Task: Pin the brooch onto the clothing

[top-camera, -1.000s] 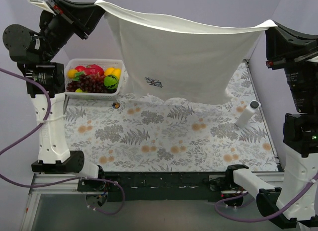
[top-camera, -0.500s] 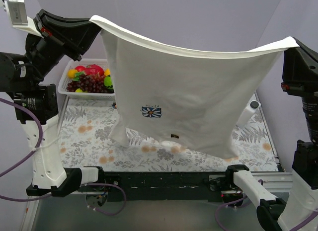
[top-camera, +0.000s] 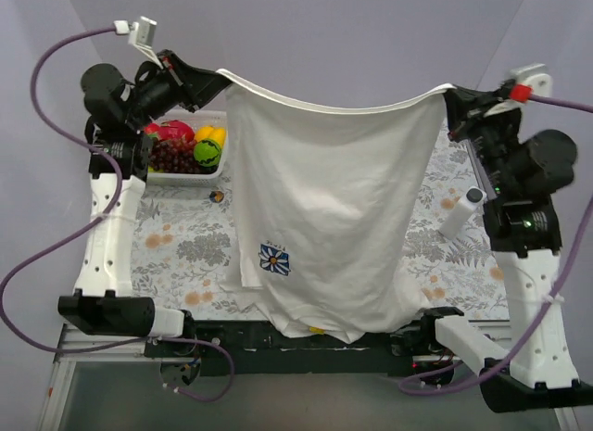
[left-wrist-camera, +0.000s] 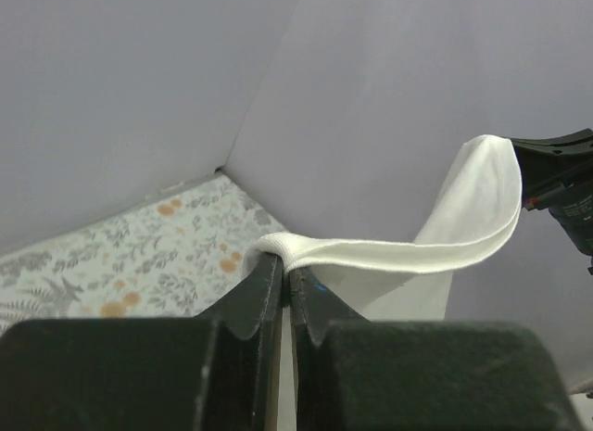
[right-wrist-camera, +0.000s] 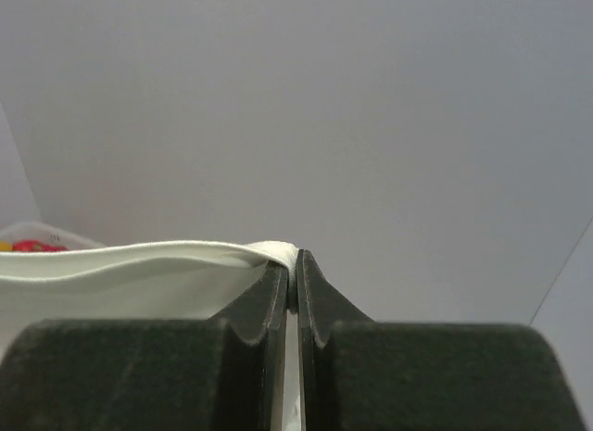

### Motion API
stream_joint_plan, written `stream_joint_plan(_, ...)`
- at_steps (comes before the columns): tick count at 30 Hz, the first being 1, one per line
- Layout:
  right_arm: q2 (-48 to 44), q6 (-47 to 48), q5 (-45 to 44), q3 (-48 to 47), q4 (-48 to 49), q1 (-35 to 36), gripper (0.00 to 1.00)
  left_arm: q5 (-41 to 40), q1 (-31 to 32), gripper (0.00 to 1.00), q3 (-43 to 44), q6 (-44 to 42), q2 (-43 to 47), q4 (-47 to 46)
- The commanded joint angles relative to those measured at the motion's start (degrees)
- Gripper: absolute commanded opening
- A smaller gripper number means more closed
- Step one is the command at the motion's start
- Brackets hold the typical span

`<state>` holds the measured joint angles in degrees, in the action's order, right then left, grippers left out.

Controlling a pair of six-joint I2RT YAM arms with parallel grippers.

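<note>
White short-sleeved T-shirt (top-camera: pixel 334 199) with a blue flower emblem hangs clamped at both top corners by the closed left gripper (top-camera: pixel 215 77) and right gripper (top-camera: pixel 451 95), draping over the floral bench (top-camera: pixel 176 246): judged the spreading step, which next needs lowering it flat.

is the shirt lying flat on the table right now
No, the shirt hangs stretched between the left claw and the right claw, which pinch its top edge.

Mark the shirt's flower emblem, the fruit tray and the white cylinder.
flower emblem (top-camera: pixel 273 258), top view, centre of the flower.
fruit tray (top-camera: pixel 185 178), top view, near white rim.
white cylinder (top-camera: pixel 459 218), top view, middle of its side.
</note>
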<state>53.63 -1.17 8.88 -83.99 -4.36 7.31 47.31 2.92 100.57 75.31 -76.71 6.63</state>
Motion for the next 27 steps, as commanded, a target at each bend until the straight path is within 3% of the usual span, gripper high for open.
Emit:
stream_joint_plan(1,4.9,2.7,-0.6,9.8,5.6,-0.1,0.01,-3.1,0.1,0.00,-6.8,-4.8,-4.8,2.1)
stream_joint_plan(7,12.2,1.7,-0.2,16.0,10.9,-0.9,0.01,-5.3,0.1,0.00,-12.4,-6.3,-11.9,-1.4)
stream_joint_plan(14,21.2,-1.1,0.3,16.0,15.2,-2.2,0.01,-7.0,0.1,0.00,-9.1,-7.6,-20.9,-1.8)
stream_joint_plan(22,37.0,-5.0,2.1,8.4,16.5,-3.4,0.01,-9.0,0.1,0.00,-1.8,-8.2,-32.6,-1.1)
stream_joint_plan(27,48.0,-7.4,4.6,0.1,12.5,-3.8,0.01,-10.7,0.1,0.01,5.2,-8.6,-39.5,0.7)
